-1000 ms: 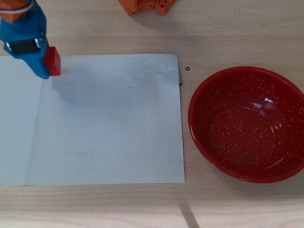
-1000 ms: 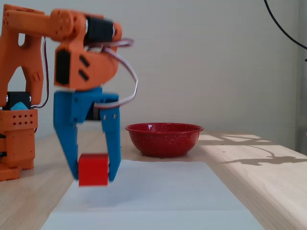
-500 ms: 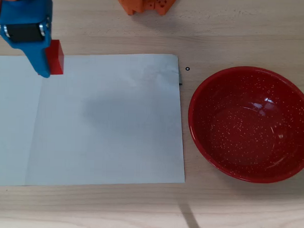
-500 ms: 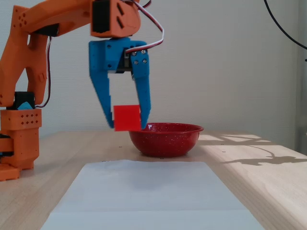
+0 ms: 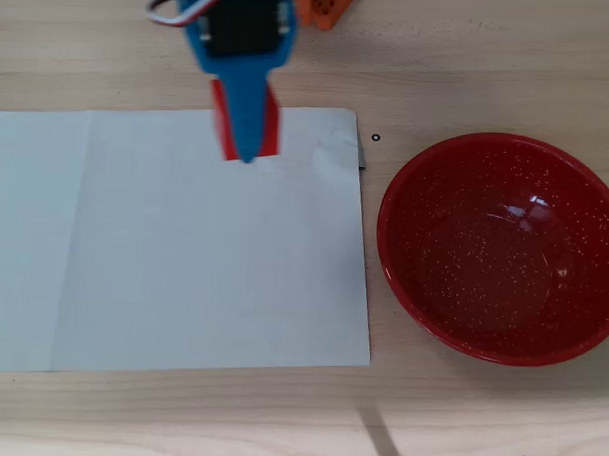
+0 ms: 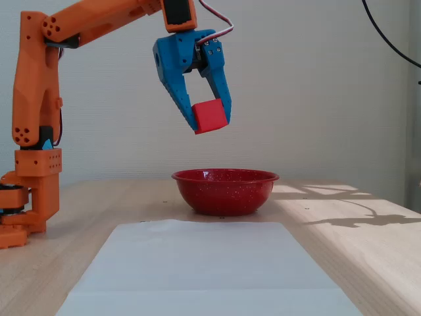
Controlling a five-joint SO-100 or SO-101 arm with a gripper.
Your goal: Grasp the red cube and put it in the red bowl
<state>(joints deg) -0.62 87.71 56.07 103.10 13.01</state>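
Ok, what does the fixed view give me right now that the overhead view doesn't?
Only the fixed view shows height: the red cube hangs clamped in the gripper well above the red bowl, plus the orange arm. Only the overhead view shows the bowl's empty inside and the cube over the paper sheet, left of the bowl. Both show the cube gripped and the bowl.

I see bright, uneven daylight in both views. In the fixed view, sun falls on the table (image 6: 342,217) from the right and makes sharp dark shadows there. In the overhead view, the red bowl (image 5: 501,248) has small white shiny spots inside. The paper (image 5: 174,243) looks pale. Everything looks sharp except the blurred gripper and cube in the overhead view, with no bending at the edges.
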